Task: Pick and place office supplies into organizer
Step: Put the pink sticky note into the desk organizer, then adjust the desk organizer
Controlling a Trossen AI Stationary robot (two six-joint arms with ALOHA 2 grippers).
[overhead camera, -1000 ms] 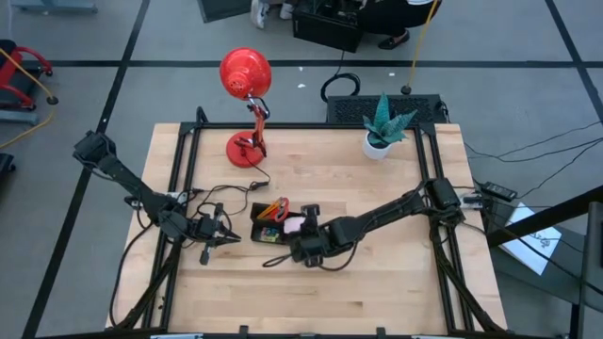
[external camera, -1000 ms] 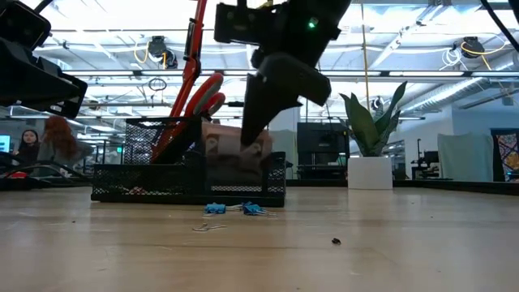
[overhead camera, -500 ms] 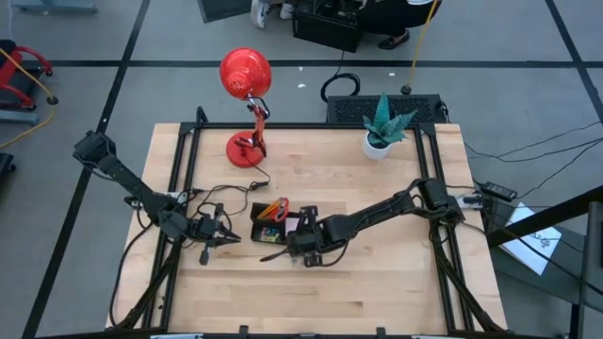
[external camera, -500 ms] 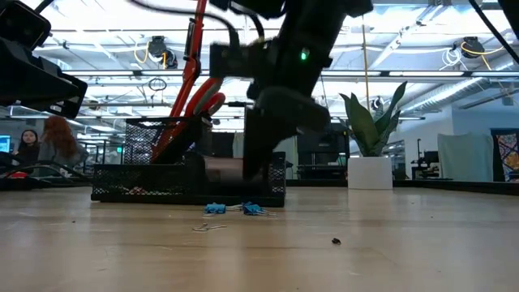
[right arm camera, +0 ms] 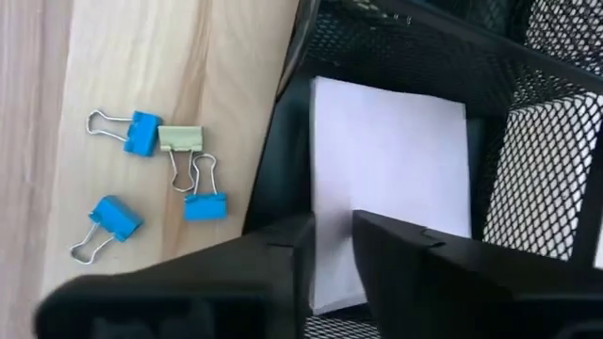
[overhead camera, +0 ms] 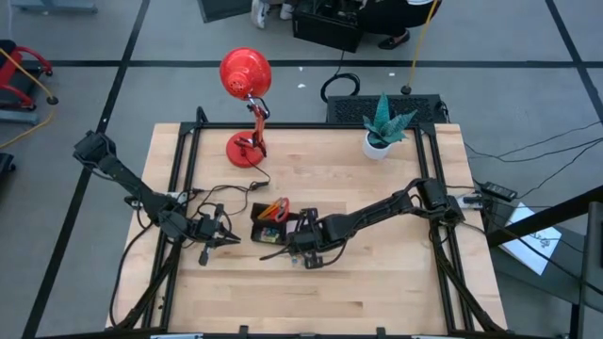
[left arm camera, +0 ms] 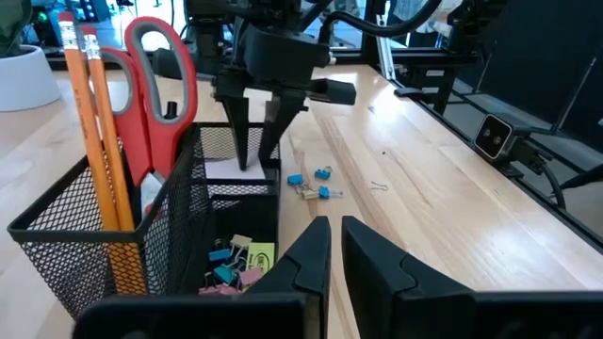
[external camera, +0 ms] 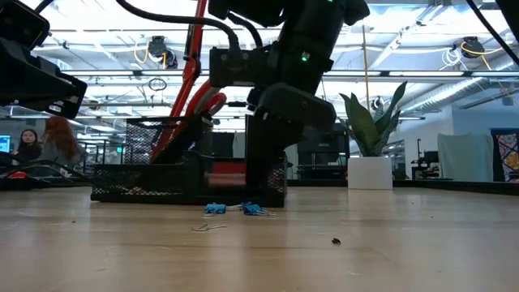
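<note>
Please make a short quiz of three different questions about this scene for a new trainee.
1. True or false: the pale sticky-note pad lies inside the black mesh organizer.
2. How many small binder clips lie on the wooden table beside the organizer: A two, B four, C six?
3. Which gripper is lowered into the organizer?

Key: 1 true. 2 B. 3 the right gripper.
</note>
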